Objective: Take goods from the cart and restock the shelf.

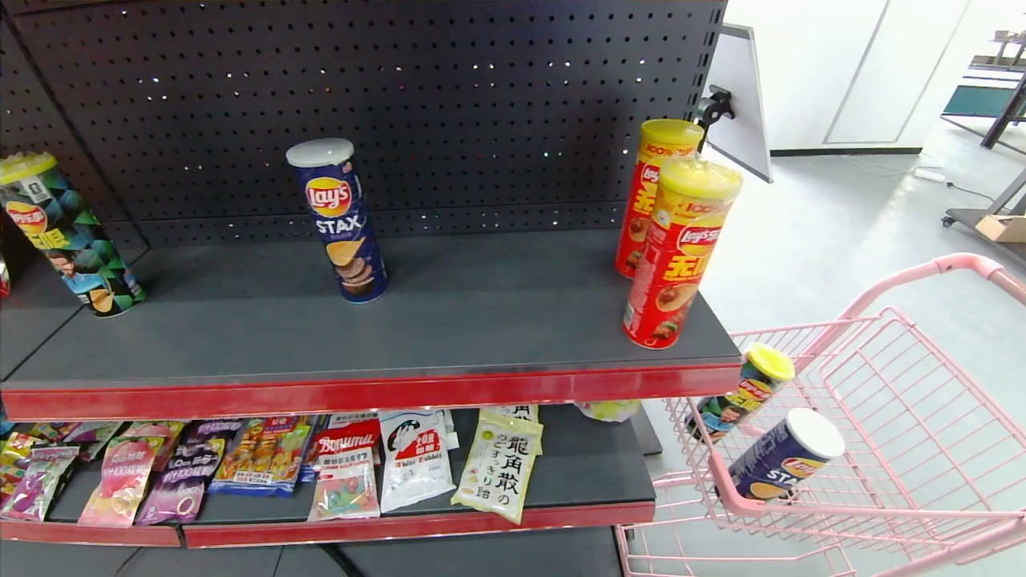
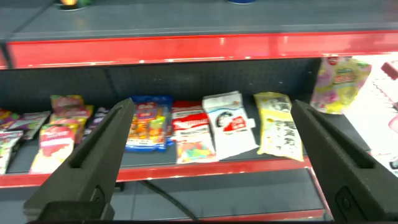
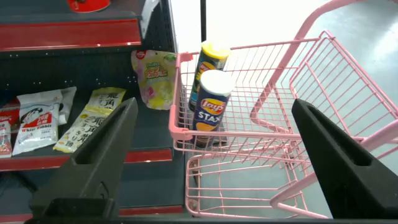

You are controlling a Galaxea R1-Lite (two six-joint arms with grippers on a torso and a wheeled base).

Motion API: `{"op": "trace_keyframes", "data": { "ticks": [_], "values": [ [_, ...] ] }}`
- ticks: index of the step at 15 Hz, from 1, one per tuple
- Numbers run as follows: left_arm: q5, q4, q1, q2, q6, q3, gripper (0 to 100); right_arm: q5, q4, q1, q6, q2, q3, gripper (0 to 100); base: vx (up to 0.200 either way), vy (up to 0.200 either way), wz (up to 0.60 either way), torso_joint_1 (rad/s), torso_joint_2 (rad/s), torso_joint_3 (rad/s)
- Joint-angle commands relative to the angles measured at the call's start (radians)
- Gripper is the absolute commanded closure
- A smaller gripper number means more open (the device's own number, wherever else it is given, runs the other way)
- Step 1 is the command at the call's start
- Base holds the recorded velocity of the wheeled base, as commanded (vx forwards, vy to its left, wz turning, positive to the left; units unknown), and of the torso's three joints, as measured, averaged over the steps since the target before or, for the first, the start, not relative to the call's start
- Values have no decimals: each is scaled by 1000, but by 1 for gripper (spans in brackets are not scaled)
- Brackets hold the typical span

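Observation:
The pink cart [image 1: 922,449] stands at the right end of the shelf and holds two chip cans. A dark blue can with a white lid [image 1: 781,457] leans against the cart's near corner, and a patterned can with a yellow lid [image 1: 741,393] lies behind it. In the right wrist view my right gripper [image 3: 217,165] is open, level with the cart [image 3: 298,124] and short of the blue can [image 3: 210,109] and the yellow-lidded can [image 3: 211,62]. My left gripper [image 2: 211,168] is open and holds nothing, facing the lower shelf's snack bags [image 2: 224,124].
The upper shelf board [image 1: 481,320] carries a blue can [image 1: 337,220], two red cans [image 1: 680,252] at its right end and a patterned can [image 1: 68,236] at the far left, with bare board between them. Snack bags [image 1: 345,465] fill the lower shelf.

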Motion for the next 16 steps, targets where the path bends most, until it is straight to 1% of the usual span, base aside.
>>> {"op": "trace_keyframes", "data": {
  "ticks": [1, 14, 16],
  "values": [
    [0, 0, 0, 1, 0, 0, 0, 0, -1, 0, 0, 0, 0, 0, 0, 0, 0, 0, 0, 0],
    [0, 1, 0, 1, 0, 0, 0, 0, -1, 0, 0, 0, 0, 0, 0, 0, 0, 0, 0, 0],
    [0, 0, 0, 1, 0, 0, 0, 0, -1, 0, 0, 0, 0, 0, 0, 0, -600, 2, 0, 2]
  ]
}}
